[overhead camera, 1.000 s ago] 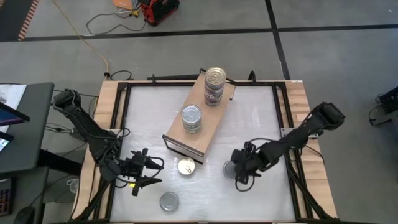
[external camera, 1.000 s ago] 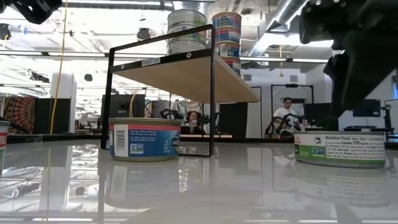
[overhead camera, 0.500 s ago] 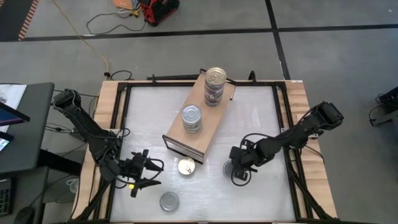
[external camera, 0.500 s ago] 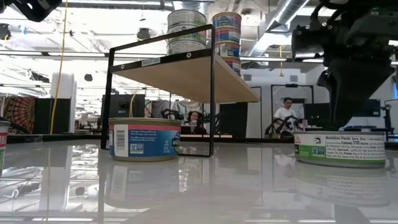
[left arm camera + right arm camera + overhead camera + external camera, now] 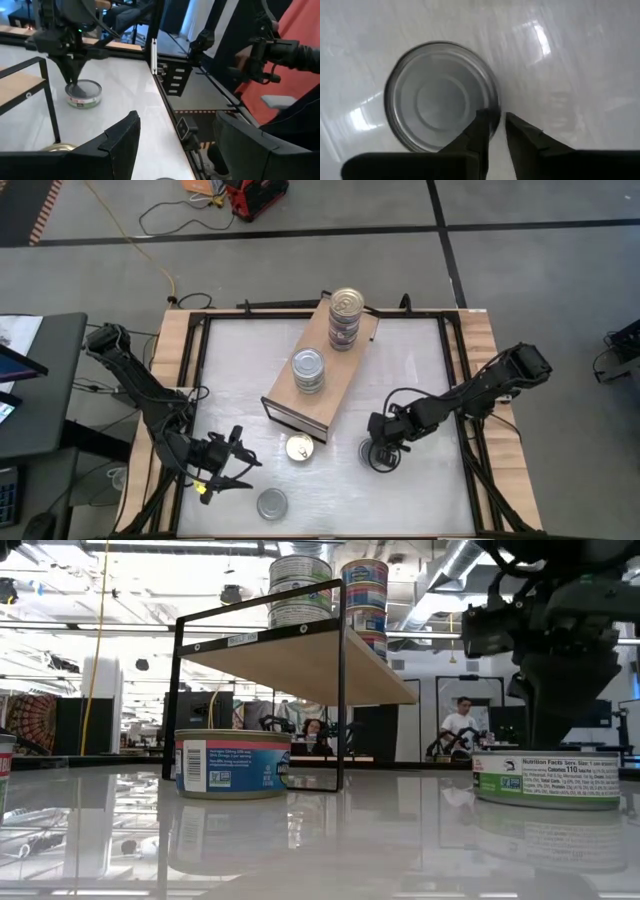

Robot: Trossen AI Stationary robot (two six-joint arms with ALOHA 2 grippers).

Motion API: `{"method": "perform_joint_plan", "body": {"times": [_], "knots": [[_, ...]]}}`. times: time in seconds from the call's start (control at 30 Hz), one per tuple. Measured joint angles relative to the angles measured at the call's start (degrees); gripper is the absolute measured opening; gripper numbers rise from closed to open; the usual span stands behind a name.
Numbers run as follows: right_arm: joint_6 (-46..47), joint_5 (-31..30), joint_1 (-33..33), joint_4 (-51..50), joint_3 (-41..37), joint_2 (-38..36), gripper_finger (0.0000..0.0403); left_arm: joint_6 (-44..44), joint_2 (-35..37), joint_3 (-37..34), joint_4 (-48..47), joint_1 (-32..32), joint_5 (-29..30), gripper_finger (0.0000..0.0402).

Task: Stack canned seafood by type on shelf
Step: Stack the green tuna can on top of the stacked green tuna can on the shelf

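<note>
A silver-lidded can (image 5: 440, 102) with a green label (image 5: 545, 778) stands on the white table right of the shelf's near end. My right gripper (image 5: 495, 120) points down at it, part open at its rim; it also shows from above (image 5: 380, 455). The wooden shelf (image 5: 335, 375) carries a stack of silver-lidded cans (image 5: 309, 370) and a taller stack of gold-lidded cans (image 5: 345, 315). A gold-lidded can (image 5: 299, 447) and a silver-lidded can (image 5: 271, 503) stand loose on the table. My left gripper (image 5: 238, 462) hovers open at the near left, touching nothing. My right gripper has the can's rim (image 5: 496, 111) between its two fingers, one fingertip (image 5: 482, 122) on the lid just inside the rim, the other (image 5: 517, 127) outside the wall. The fingers come from above, pointing steeply down. The can stands flat on the table.
The shelf lies slanted from near centre toward the far edge, on a black frame (image 5: 340, 690). Bare table (image 5: 420, 370) lies right of the shelf. People sit in the room beyond the table. A black rail (image 5: 155, 55) runs along the table's edge.
My right gripper has sunk and gone a little toward the table's left onto the green-label can, and its fingers have closed in on the rim. My left gripper has rolled at the wrist while staying in place. The cans have not moved.
</note>
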State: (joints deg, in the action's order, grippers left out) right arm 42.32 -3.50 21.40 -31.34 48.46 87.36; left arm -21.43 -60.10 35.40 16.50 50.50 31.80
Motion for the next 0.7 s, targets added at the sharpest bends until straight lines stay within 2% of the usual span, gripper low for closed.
{"method": "perform_joint_plan", "body": {"times": [0.17,0.4,0.6,0.7], "knots": [[1.15,0.45,-0.69,-0.92,-1.06,-0.03,0.0089,0.61,0.0,0.0,-0.3,0.0,0.55,0.024],[2.04,0.89,-3.65,-1.32,-3.51,-0.36,0.0057,0.65,0.0,0.0,-0.57,0.0,1.95,0.024],[-1.62,-1.45,-7.38,-4.8,-4.3,0.14,0.0037,0.7,0.0,-0.02,-0.89,0.0,2.04,0.024],[-2.31,-3.19,-10.16,-10.02,-4.1,-1.11,0.0029,0.63,0.0,-0.01,-1.28,0.0,2.09,0.024]]}}
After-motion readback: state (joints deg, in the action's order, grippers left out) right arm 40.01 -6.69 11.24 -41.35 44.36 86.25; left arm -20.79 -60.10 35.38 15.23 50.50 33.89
